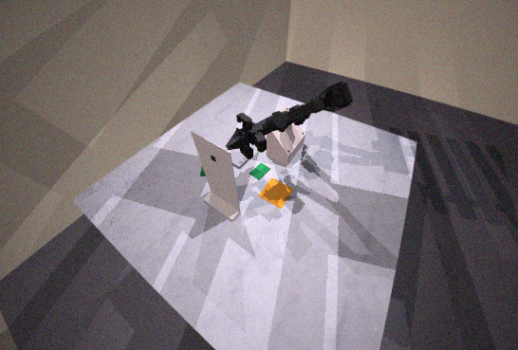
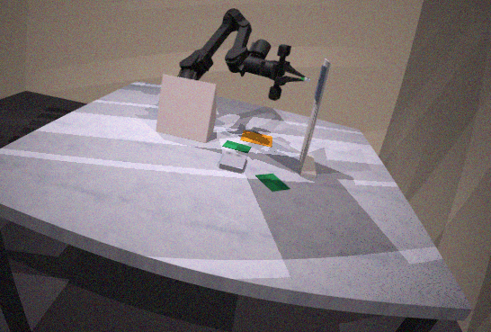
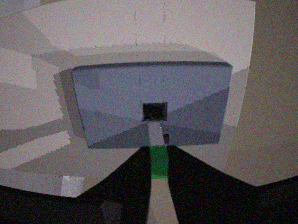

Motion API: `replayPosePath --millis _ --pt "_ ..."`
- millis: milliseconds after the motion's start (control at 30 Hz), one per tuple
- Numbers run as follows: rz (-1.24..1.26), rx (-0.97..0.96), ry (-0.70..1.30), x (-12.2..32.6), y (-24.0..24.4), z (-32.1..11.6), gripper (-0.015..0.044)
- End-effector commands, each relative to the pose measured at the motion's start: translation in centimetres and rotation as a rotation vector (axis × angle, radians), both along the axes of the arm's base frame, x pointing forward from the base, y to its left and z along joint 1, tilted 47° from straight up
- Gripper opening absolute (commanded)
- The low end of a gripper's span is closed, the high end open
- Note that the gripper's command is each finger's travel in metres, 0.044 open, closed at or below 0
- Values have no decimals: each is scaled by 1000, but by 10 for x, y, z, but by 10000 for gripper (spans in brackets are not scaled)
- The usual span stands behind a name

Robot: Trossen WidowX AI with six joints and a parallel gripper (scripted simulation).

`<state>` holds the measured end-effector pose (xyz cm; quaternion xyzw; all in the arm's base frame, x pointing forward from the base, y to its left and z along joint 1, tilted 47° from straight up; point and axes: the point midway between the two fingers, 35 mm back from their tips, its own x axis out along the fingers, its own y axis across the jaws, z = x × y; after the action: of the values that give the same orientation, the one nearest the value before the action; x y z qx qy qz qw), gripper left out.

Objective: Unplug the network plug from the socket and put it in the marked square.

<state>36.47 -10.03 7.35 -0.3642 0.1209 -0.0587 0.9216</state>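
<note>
The plug (image 3: pixel 159 167) (image 2: pixel 304 79), green with a pale grey front end, is between my fingers. My gripper (image 1: pixel 228 146) (image 2: pixel 307 78) (image 3: pixel 157 153) is shut on it, high above the table. The upright panel (image 1: pixel 220 184) (image 2: pixel 310 130) (image 3: pixel 155 111) carries a blue-grey face with a dark square socket hole. In the exterior view a gap shows between the plug's front end and the panel, so the plug is out of the socket. An orange square (image 1: pixel 281 196) (image 2: pixel 256 139) lies on the table. Two green patches also lie there, one nearer the block (image 1: pixel 260 171) (image 2: pixel 236 146), the other a green diamond (image 2: pixel 272 182).
A tall pale pink block (image 1: pixel 280 148) (image 2: pixel 186 109) stands between the arm's base and the coloured patches. A low grey box (image 2: pixel 233 162) lies beside the nearer green patch. The panel's foot (image 1: pixel 220 207) (image 2: pixel 308 167) rests on the table.
</note>
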Motion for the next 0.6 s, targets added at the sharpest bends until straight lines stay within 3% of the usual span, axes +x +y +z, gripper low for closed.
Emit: replayPosePath --millis 0,567 --pt "6 0 8 -5 2 -2 0" --pt "6 0 9 -15 2 -2 0"
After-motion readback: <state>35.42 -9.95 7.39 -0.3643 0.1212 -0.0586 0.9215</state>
